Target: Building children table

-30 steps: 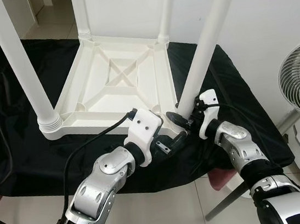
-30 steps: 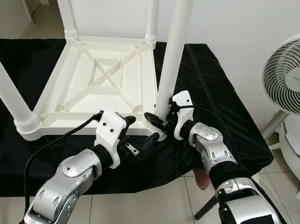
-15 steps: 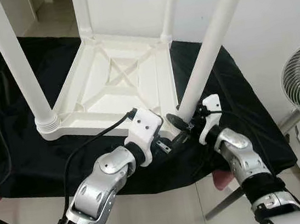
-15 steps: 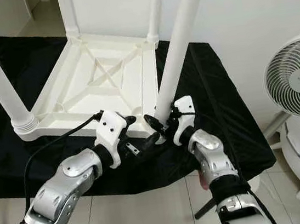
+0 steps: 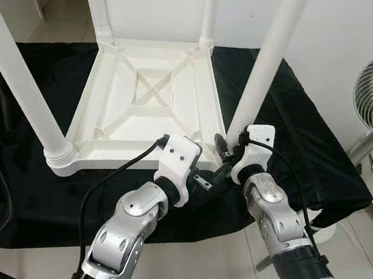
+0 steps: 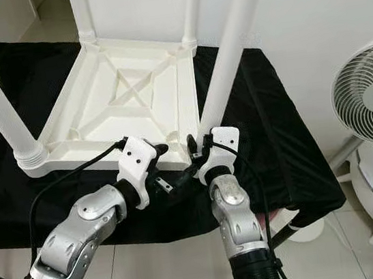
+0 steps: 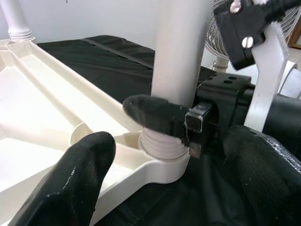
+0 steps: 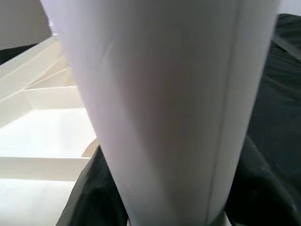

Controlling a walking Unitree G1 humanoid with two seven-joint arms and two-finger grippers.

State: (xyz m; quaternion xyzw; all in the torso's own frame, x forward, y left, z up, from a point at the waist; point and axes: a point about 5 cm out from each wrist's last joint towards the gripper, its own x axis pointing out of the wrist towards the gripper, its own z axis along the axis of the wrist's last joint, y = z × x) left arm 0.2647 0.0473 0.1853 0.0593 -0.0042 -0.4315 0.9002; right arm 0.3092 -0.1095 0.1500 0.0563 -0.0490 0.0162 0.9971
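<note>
The upturned table top [image 5: 142, 104] looks like smooth cream-white moulded plastic with a soft sheen, its ribs catching light. The table leg [image 7: 176, 61] has the same smooth plastic finish, ending in a ridged thread. Under it, a black cloth [image 5: 289, 133] covers the surface, slightly shiny and creased. The left gripper [image 7: 127, 141] has matt black, faintly grainy fingers [image 7: 70, 183]. The arms [image 5: 126, 230] are brushed silver metal with glossy white plastic housings. The floor [image 5: 210, 267] is glossy pale tile.

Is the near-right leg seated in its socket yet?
In, but cannot tell if fully: leg stands in corner socket, threads still showing.
</note>
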